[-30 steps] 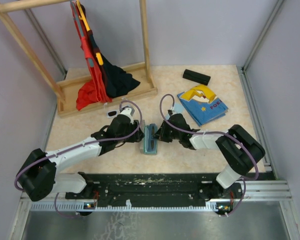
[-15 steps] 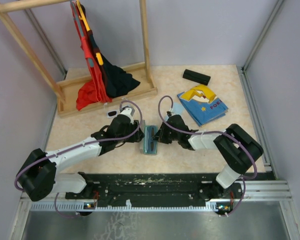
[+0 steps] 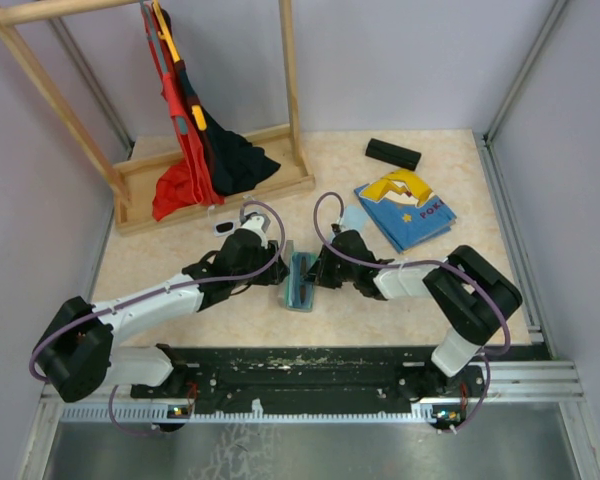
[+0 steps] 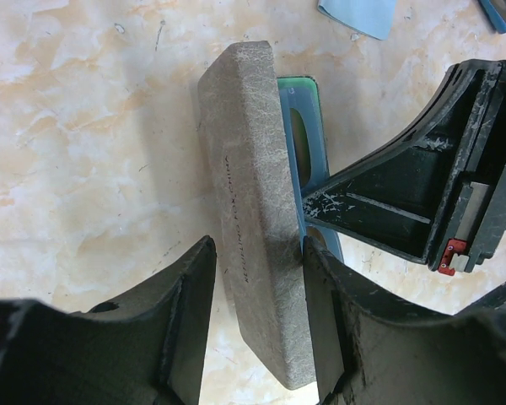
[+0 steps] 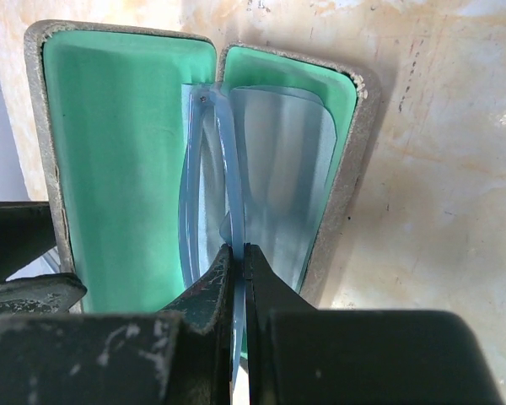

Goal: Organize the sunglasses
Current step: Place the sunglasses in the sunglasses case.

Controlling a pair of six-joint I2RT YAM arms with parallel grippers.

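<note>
The right hand (image 5: 236, 251) pinches the sunglasses (image 5: 222, 139) inside the open case (image 5: 110, 152); left hand (image 4: 257, 257) apparently clamps its lid edge.

The grey oblong case (image 4: 253, 219) has a rough, fibrous, felt-like shell and a smooth matt green lining (image 5: 118, 160). Inside it the thin-framed sunglasses (image 5: 223, 169) look glossy and translucent; the beige marbled surface (image 4: 84, 126) beneath is smooth, faintly shiny.

The top camera looks down from high at 6 o'clock over the table (image 3: 150, 250), the left wrist camera sits close at 9 o'clock of the open case (image 3: 301, 281), facing 3 o'clock, and the right wrist camera peers from nearer onto the sunglasses (image 5: 207, 169) inside it, all three sharing that case.
</note>
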